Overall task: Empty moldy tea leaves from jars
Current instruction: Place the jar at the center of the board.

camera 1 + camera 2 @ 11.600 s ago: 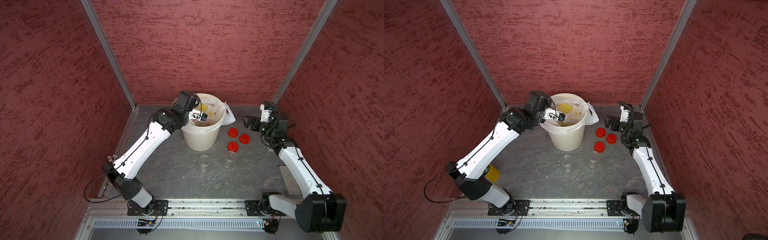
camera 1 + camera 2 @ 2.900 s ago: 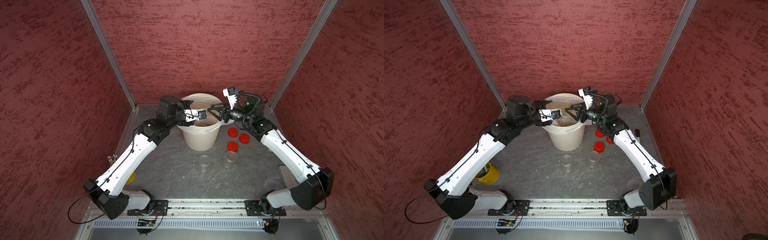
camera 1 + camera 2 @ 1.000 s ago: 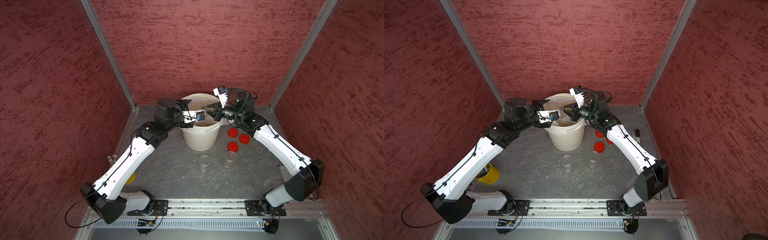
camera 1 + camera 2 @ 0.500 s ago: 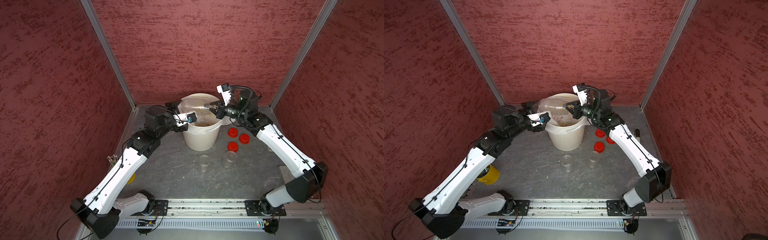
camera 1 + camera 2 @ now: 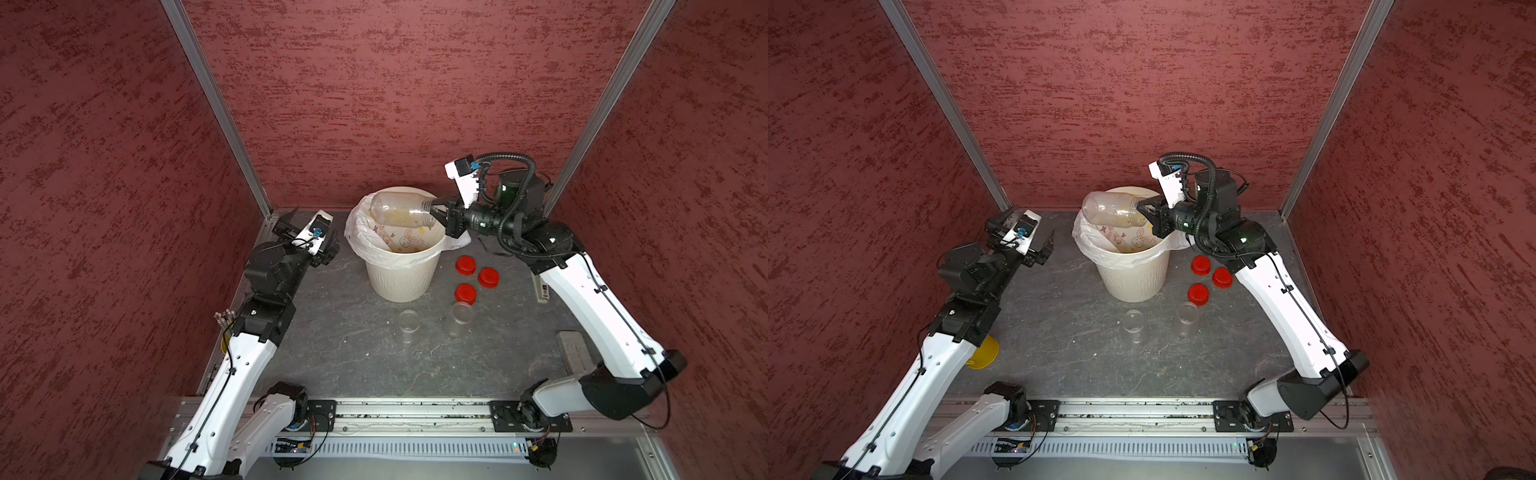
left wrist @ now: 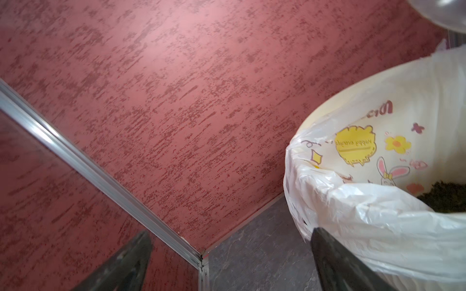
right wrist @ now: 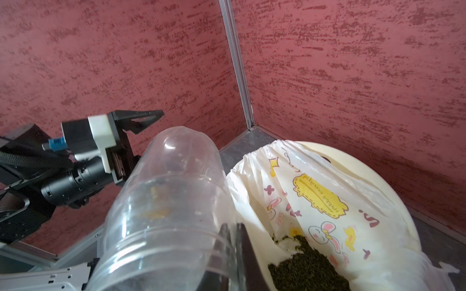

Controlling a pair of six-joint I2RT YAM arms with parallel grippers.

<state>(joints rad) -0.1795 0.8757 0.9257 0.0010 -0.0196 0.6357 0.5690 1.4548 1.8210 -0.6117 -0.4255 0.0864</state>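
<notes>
My right gripper [image 5: 435, 211] [image 5: 1144, 214] [image 7: 233, 228] is shut on the mouth rim of a clear jar [image 5: 401, 212] [image 5: 1108, 212] [image 7: 166, 201]. One finger is inside the rim and one outside. The jar lies on its side above the cream bin [image 5: 399, 282] [image 5: 1133, 282] and looks nearly empty. Dark moldy tea leaves [image 7: 302, 267] [image 6: 446, 199] lie in the bin's white bag. Two more open jars [image 5: 409, 321] [image 5: 461, 313] stand upright in front of the bin. My left gripper [image 5: 309, 226] [image 5: 1023, 228] [image 6: 230, 234] is open and empty, left of the bin.
Three red caps [image 5: 465, 264] [image 5: 488, 277] [image 5: 465, 293] lie right of the bin. A yellow cup [image 5: 982, 353] of pencils stands by the left wall, partly under my left arm. A grey block [image 5: 573, 349] lies near the right wall. Red walls enclose three sides.
My left gripper has opened, let go of the jar and drawn back to the left of the bin. The right gripper now holds the jar alone over the bin.
</notes>
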